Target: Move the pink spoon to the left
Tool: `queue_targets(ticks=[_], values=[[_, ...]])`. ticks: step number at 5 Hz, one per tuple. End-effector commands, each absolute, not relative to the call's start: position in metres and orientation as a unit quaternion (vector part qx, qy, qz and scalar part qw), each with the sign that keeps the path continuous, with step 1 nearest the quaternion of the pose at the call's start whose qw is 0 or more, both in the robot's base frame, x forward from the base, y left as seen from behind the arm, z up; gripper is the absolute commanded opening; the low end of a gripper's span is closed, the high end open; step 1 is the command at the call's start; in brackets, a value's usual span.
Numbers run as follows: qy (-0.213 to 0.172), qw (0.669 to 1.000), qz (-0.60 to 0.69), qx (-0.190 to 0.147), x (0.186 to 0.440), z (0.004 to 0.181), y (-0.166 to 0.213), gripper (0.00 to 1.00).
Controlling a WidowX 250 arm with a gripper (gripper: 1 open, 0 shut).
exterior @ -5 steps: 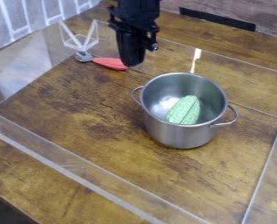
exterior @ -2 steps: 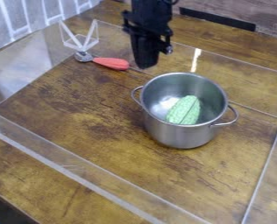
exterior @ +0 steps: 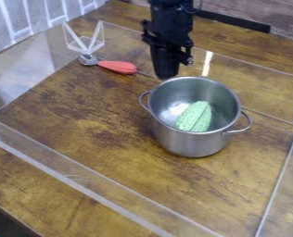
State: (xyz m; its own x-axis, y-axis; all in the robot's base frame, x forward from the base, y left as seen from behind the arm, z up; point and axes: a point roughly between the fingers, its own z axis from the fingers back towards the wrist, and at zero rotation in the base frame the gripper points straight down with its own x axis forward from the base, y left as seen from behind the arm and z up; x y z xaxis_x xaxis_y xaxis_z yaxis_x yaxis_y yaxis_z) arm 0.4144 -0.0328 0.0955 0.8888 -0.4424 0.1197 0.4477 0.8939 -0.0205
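The pink spoon [exterior: 117,67] lies flat on the wooden table at the upper left, beside the base of the pale wiry prongs. My black gripper [exterior: 168,74] points straight down to the right of the spoon, just behind the steel pot's far rim. Its fingers are pressed together, shut, with nothing between them. A small gap separates it from the spoon.
The steel pot [exterior: 189,143] stands right of centre with a green ribbed item [exterior: 197,117] inside. Pale wiry prongs [exterior: 83,41] stand at the upper left. Clear acrylic walls [exterior: 62,157] fence the wooden table [exterior: 75,111] along the front, left and right.
The gripper has shifted right and slightly down, from just beside the spoon's right end toward the pot's far rim. The spoon stays where it was.
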Motion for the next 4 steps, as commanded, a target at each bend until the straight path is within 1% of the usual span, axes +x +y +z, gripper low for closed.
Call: queue_targets(ticks=[1,4], values=[[-0.089,0.966,-0.24,-0.022,0.429,0.116,-0.039,0.0],[-0.069,0.964,-0.257,-0.023,0.442,0.116,-0.038,0.0]])
